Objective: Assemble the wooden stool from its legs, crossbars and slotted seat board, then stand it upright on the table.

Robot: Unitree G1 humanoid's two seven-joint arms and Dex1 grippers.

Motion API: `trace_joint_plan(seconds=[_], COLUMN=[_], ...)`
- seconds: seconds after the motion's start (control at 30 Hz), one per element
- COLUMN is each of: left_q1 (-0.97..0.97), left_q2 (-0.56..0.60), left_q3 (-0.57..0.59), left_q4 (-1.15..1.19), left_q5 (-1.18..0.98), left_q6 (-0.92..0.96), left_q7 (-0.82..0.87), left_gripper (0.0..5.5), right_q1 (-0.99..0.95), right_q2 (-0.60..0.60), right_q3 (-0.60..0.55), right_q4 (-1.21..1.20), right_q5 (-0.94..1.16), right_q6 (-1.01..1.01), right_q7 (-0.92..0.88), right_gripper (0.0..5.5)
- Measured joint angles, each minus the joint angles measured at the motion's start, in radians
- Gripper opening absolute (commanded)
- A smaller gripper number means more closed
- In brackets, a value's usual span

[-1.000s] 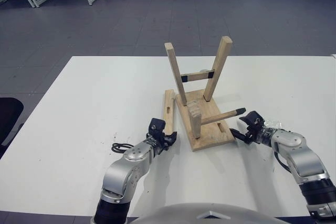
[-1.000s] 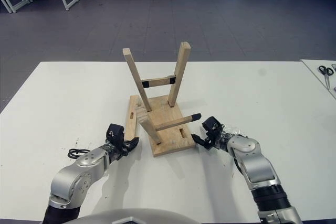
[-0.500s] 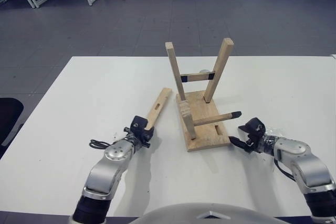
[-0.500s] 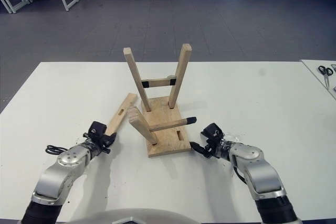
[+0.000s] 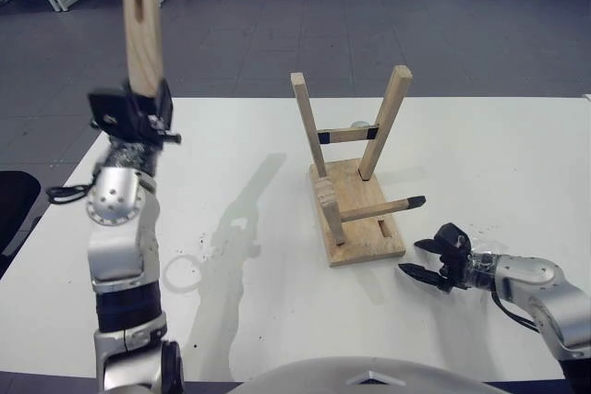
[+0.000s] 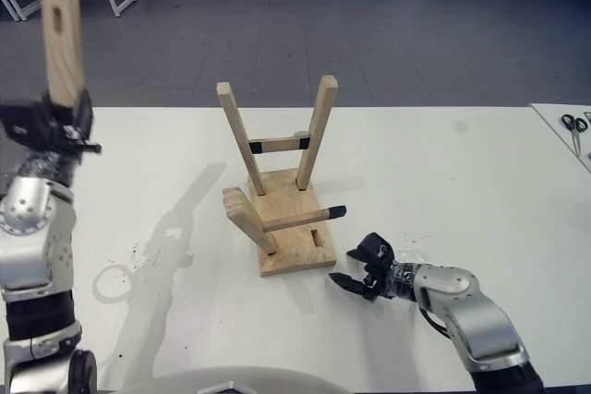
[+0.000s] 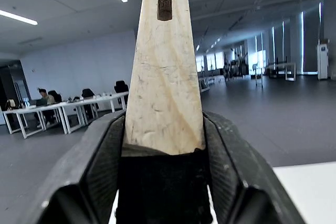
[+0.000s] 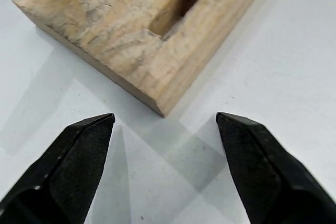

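Left gripper (image 5: 138, 101) has lifted its one pinched leg (image 5: 141, 16); three legs (image 5: 309, 131) stand fitted; right gripper (image 5: 411, 257) spread.

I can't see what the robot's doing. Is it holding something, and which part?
The left gripper holds the loose wooden leg by its bottom end, pointing it up. The right gripper is open and empty, near the seat board.

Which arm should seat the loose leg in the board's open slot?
Right, probably, after the left hands it the leg. The left gripper is shut on the loose leg, held upright. The right gripper is open and empty beside the seat board's near corner, close to the open slot.
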Motion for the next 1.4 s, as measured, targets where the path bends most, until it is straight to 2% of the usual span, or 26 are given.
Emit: trace_joint_plan(seconds=[0.2, 0.37, 0.47, 0.53, 0.6, 0.7, 0.8, 0.87, 1.03, 1.23, 1.4], left_q1=[-0.290, -0.396, -0.438, -0.463, -0.460, -0.415, -0.308, -0.244, -0.147, -0.092, -0.090], left_q2=[0.016, 0.015, 0.010, 0.017, 0.032, 0.065, 0.108, 0.140, 0.143, 0.162, 0.186], left_q3=[-0.068, -0.088, -0.065, -0.023, -0.005, -0.037, -0.093, -0.119, -0.139, -0.184, -0.202], left_q4=[0.034, 0.020, -0.034, -0.083, -0.122, -0.184, -0.245, -0.274, -0.305, -0.328, -0.329], left_q5=[-0.062, -0.117, -0.293, -0.492, -0.641, -0.777, -0.887, -0.914, -1.091, -1.180, -1.218], left_q6=[0.046, 0.100, 0.230, 0.361, 0.472, 0.595, 0.725, 0.772, 0.825, 0.837, 0.832], left_q7=[-0.067, -0.094, -0.140, -0.178, -0.212, -0.261, -0.304, -0.317, -0.309, -0.311, -0.334], left_gripper=[2.06, 2.06, 2.06, 2.06, 2.06, 2.05, 2.05, 2.05, 2.05, 2.05, 2.05], right_q1=[-0.094, -0.115, -0.085, -0.091, -0.137, -0.254, -0.364, -0.395, -0.457, -0.474, -0.474], right_q2=[0.134, 0.169, 0.099, 0.066, 0.062, 0.101, 0.149, 0.171, 0.202, 0.206, 0.176], right_q3=[0.116, 0.095, -0.072, -0.221, -0.316, -0.426, -0.474, -0.472, -0.430, -0.353, -0.316], right_q4=[0.020, 0.025, -0.032, -0.100, -0.146, -0.163, -0.166, -0.161, -0.135, -0.118, -0.133], right_q5=[0.045, 0.056, 0.111, 0.226, 0.360, 0.622, 0.889, 0.989, 1.157, 1.195, 1.192], right_q6=[0.000, -0.001, 0.018, 0.078, 0.140, 0.222, 0.249, 0.250, 0.235, 0.225, 0.225], right_q7=[0.027, -0.002, -0.009, -0.007, -0.019, -0.105, -0.232, -0.299, -0.393, -0.355, -0.279], right_gripper=[3.57, 3.57, 3.57, 3.57, 3.57, 3.57, 4.12, 4.39, 4.39, 4.39, 3.47])
